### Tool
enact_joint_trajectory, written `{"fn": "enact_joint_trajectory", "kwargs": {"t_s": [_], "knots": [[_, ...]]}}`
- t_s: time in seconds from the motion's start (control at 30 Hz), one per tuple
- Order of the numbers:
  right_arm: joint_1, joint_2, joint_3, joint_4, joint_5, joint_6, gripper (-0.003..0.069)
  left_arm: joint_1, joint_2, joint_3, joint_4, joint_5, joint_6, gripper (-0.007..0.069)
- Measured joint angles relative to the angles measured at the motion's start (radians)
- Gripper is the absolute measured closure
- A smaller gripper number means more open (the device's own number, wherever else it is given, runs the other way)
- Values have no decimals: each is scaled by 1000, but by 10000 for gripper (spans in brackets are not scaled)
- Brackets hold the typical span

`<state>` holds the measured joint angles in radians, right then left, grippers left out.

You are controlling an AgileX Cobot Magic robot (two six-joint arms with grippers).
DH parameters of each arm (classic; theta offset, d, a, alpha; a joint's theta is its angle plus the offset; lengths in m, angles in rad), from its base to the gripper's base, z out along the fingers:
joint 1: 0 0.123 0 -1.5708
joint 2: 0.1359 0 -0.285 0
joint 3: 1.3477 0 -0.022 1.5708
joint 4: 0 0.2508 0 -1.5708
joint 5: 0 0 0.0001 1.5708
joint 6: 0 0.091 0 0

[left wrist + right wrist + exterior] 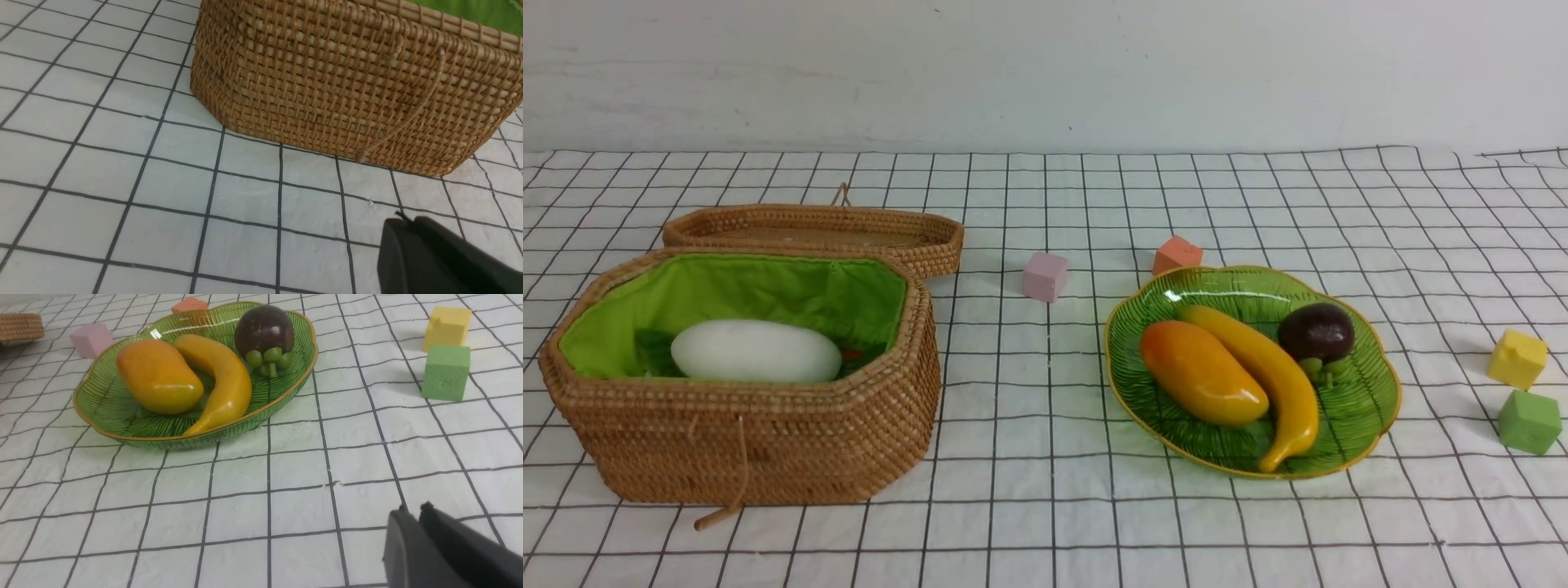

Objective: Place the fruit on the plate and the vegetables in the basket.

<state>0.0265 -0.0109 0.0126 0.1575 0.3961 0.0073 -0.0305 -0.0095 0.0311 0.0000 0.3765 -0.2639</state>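
The left gripper is closed and empty, low over the cloth, with the basket just ahead of it. The right gripper holds nothing, fingers nearly together; the plate lies ahead of it with the mango, banana and mangosteen. 1 white radish lies inside the basket.

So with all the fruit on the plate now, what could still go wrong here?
The banana lies with its tip at the plate's near rim, so a knock could slide it off. In the basket only the white radish shows clearly, so the other vegetables can't be confirmed. The green cube sits close enough to get bumped.
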Motion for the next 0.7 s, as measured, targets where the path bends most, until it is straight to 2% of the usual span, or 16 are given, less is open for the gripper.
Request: {"fn": "enact_joint_trajectory", "kwargs": {"t_s": [0.7], "knots": [[0, 0, 0, 0, 0, 0, 562, 0, 0, 0, 0, 0, 0, 606]]}}
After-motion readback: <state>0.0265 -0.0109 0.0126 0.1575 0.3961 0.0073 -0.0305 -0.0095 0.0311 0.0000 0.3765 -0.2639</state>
